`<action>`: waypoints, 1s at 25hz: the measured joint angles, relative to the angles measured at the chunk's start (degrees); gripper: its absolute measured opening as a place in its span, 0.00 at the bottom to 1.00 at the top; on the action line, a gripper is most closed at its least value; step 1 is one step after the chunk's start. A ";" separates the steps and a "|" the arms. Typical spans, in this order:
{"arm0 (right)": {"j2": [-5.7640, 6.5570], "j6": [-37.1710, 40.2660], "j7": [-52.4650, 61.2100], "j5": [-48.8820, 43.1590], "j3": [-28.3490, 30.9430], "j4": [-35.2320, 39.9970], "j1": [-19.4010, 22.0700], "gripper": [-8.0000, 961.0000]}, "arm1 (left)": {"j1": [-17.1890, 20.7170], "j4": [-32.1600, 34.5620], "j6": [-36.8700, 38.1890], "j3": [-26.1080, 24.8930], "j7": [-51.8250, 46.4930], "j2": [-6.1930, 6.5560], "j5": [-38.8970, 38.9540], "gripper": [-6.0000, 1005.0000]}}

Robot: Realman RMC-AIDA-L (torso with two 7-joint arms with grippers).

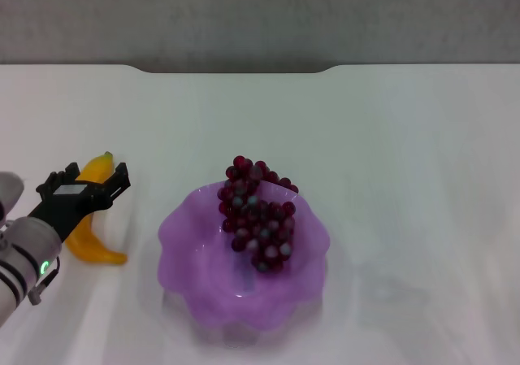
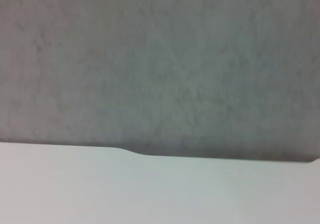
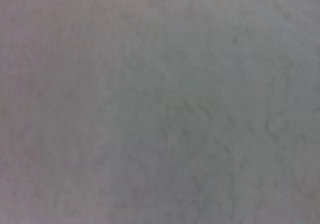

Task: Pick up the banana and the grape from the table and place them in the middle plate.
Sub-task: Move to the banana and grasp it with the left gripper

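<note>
The banana (image 1: 91, 247) lies on the white table (image 1: 390, 137) at the left, its greenish stem tip pointing away from me. My left gripper (image 1: 88, 180) hovers over the banana's far half, open, with one black finger on each side of the fruit. The grape (image 1: 258, 223), a dark red-purple bunch, rests inside the purple middle plate (image 1: 183, 235), leaning over its far rim. The plate stands near the table's centre front. My right gripper is out of view. Neither wrist view shows the fruit or the plate.
The table's notched far edge (image 2: 150, 155) runs below a grey wall (image 1: 260, 15). The right wrist view holds only a plain grey surface (image 3: 160, 104). White tabletop stretches between the banana and the plate.
</note>
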State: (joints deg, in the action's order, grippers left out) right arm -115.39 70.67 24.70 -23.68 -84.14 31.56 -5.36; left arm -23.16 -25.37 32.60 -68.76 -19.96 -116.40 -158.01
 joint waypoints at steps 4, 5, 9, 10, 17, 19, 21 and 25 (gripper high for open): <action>0.01 0.24 0.13 0.03 -0.93 -0.02 -0.15 0.01 | 0.06 -1.34 -2.91 -1.45 3.65 -0.13 0.09 0.87; 0.03 0.28 0.15 0.04 -1.14 -0.01 -0.19 0.01 | 0.06 -1.34 -3.35 -1.78 4.22 -0.14 0.09 0.87; 0.11 0.37 0.64 0.06 -2.37 0.34 -0.37 0.01 | 0.00 -1.26 -4.44 -3.27 5.96 -0.15 0.09 0.86; 0.11 0.40 0.76 0.06 -2.57 0.39 -0.47 0.01 | 0.00 -1.19 -4.72 -3.65 6.36 -0.15 0.09 0.86; 0.13 0.48 1.52 0.01 -2.78 0.18 -1.05 0.01 | 0.27 -0.79 -6.96 -4.58 7.78 -0.17 0.07 0.85; 0.14 0.50 1.56 -0.03 -2.78 0.28 -1.05 0.01 | 0.39 -0.70 -7.17 -4.36 7.99 -0.28 0.05 0.85; 0.15 0.51 1.57 -0.06 -2.78 0.31 -1.05 0.01 | 0.42 -0.65 -7.81 -4.26 8.02 -0.45 -0.10 0.85; 0.16 0.53 1.58 -0.06 -2.78 0.31 -1.12 0.01 | 0.26 -0.64 -9.67 -3.25 8.04 -0.56 -0.27 0.84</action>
State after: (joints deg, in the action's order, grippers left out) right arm -115.22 71.20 26.28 -23.74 -86.92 31.87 -6.48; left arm -22.89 -26.01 22.94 -72.01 -11.92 -116.96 -158.27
